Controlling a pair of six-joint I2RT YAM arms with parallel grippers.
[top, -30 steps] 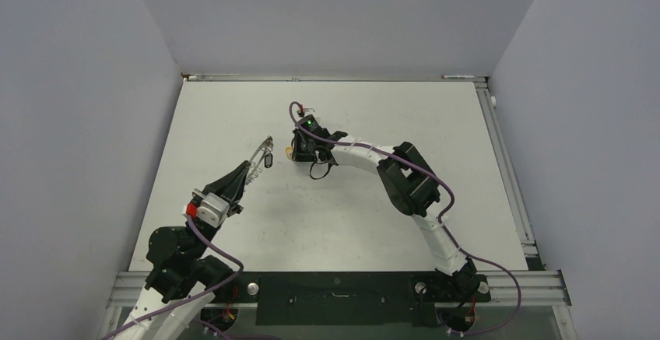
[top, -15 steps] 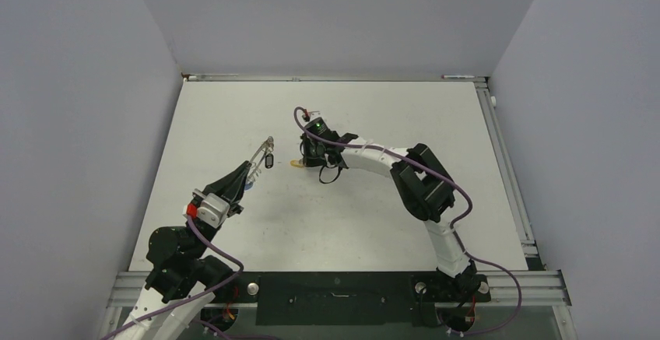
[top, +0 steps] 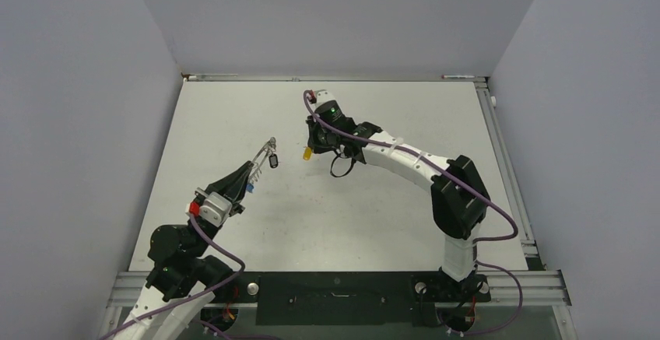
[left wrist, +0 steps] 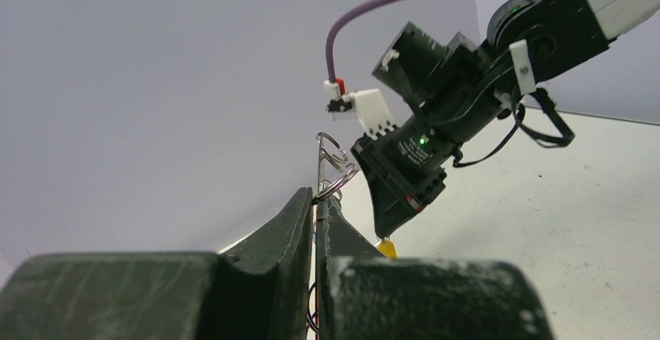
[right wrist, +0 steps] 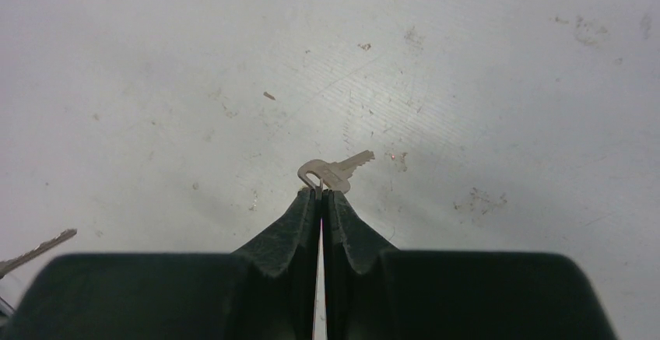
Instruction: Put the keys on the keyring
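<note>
My left gripper (top: 254, 170) is shut on the keyring (top: 267, 149), a thin wire loop that sticks out past its fingertips, held above the table. A dark-rimmed key (top: 273, 161) and a blue-headed key (top: 249, 187) hang by it. In the left wrist view the keyring (left wrist: 332, 161) rises from the shut gripper (left wrist: 316, 198). My right gripper (top: 310, 150) is shut on the yellow-orange headed key (top: 308, 154), just right of the ring. In the right wrist view the gripper (right wrist: 321, 192) pinches this key (right wrist: 336, 173), which looks pale tan. The key also shows in the left wrist view (left wrist: 387, 248).
The white table (top: 373, 215) has grey walls on three sides and a metal rail (top: 510, 169) along its right edge. A silver key blade (right wrist: 39, 253) shows at the lower left of the right wrist view. Purple cables (top: 405, 157) run along both arms.
My right gripper has moved up off the table and to the right with the yellow-orange headed key. My left gripper with the keyring has barely moved.
</note>
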